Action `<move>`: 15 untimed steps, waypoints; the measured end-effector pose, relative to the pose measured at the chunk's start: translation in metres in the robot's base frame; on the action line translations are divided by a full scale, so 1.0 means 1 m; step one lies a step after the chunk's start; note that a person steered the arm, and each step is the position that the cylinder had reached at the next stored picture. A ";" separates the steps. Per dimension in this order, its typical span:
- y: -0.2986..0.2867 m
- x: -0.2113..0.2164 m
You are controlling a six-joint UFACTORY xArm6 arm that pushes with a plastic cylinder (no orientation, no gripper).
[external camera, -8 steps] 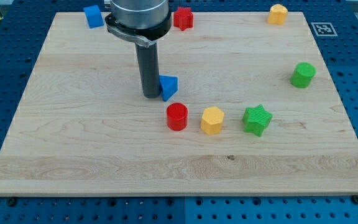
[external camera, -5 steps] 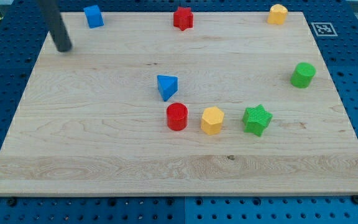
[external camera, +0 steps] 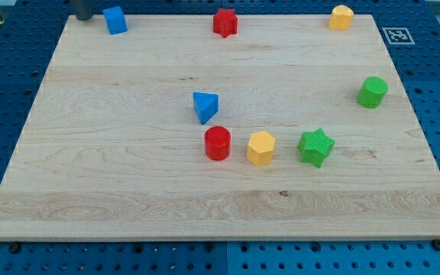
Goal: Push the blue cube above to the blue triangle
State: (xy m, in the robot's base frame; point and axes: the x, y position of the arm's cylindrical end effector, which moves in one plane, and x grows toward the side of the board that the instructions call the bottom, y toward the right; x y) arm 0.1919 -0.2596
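Observation:
The blue cube [external camera: 114, 19] sits near the board's top left corner. The blue triangle [external camera: 205, 105] lies near the board's middle, well below and to the right of the cube. My tip [external camera: 82, 17] shows at the view's top edge, just left of the blue cube with a small gap between them. Only the rod's lowest part is in view.
A red star [external camera: 224, 22] sits at the top middle, a yellow heart [external camera: 341, 17] at the top right. A green cylinder [external camera: 372, 92] is at the right. A red cylinder [external camera: 218, 143], a yellow hexagon [external camera: 260, 147] and a green star [external camera: 315, 147] form a row below the triangle.
My tip left the blue triangle, moved far to the upper left, and now stands at the top edge just left of the blue cube. No block has moved.

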 end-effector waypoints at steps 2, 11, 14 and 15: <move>0.041 0.001; 0.106 0.108; 0.151 0.153; 0.154 0.171</move>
State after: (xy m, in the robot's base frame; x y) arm 0.3633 -0.1058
